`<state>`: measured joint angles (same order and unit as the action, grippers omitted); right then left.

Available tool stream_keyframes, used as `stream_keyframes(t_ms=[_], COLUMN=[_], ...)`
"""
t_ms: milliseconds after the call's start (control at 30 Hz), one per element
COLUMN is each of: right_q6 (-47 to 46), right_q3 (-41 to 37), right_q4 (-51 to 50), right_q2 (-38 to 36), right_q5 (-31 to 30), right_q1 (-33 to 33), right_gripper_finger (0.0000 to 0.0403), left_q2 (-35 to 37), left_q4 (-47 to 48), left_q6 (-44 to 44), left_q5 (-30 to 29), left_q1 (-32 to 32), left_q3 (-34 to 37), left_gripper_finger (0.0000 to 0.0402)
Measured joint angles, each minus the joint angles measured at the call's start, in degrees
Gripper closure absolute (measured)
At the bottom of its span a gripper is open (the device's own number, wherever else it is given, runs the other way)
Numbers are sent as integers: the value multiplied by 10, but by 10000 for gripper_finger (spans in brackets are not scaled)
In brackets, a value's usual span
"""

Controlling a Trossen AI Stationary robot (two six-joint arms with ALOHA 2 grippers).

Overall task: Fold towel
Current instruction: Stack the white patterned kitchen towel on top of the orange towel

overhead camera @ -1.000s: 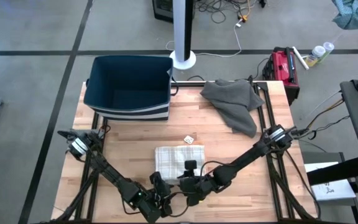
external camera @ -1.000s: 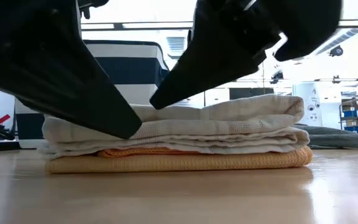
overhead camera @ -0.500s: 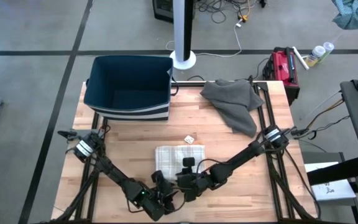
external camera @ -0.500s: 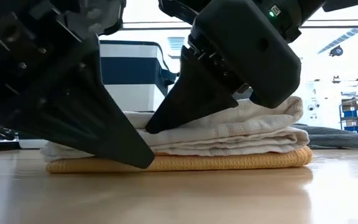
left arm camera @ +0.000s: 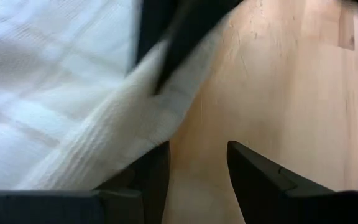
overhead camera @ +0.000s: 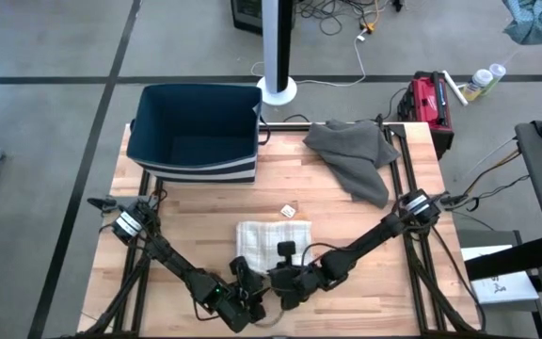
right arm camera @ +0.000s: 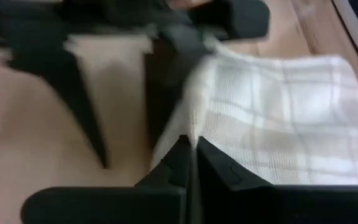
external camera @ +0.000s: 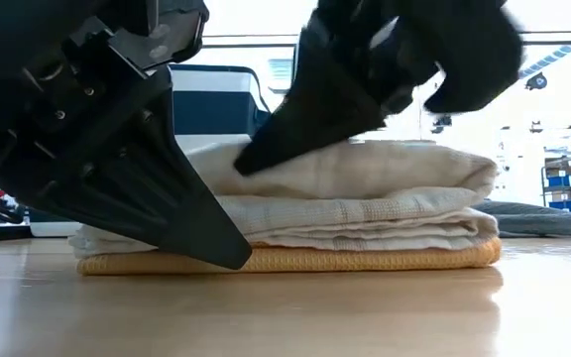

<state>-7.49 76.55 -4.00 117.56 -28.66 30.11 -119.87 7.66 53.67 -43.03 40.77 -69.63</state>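
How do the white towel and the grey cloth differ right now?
The white towel is folded into a neat square near the front edge; the grey cloth lies crumpled at the back right. Both claws, left and right, are at the white towel; nothing touches the grey cloth. The white towel rests on a folded orange cloth, the grey cloth on the table.

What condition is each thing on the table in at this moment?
White towel: folded, its near edge pinched.
Right gripper: shut on the white towel.
Left gripper: open, at the towel's edge.
Grey cloth: crumpled, unfolded.
Blue bin: upright, nothing visible inside.
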Motion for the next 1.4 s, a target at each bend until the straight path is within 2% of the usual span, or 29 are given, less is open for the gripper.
stream_keyframes(t_ms=[200,633,833,933,1033,1100,1167,1267,1400], right_q6=[-4,6,0,-9,-26,-33,-43,-64,-111], right_q3=[1,-2,-3,-3,-3,-6,-16,-46,-110], right_q4=[5,1,-3,-7,-35,-64,-86,-105,-80], right_q2=[5,16,1,-20,-50,-75,-102,-136,-166], right_q5=[32,32,59,94,98,91,65,19,16], right_q1=[10,9,9,11,19,26,34,44,45], right_gripper_finger=[399,383,323,282,246,227,212,198,188], left_q2=[0,12,56,85,111,128,147,175,193], left_q4=[0,13,64,80,89,97,104,110,110], left_q6=[4,-2,-10,-20,-24,-24,-33,-51,-108], left_q5=[1,21,51,99,171,187,180,138,87], left_q1=[0,1,4,5,10,17,21,18,-2], left_q3=[0,0,0,0,0,0,0,0,0], left_gripper_finger=[248,248,248,248,248,248,248,248,248])
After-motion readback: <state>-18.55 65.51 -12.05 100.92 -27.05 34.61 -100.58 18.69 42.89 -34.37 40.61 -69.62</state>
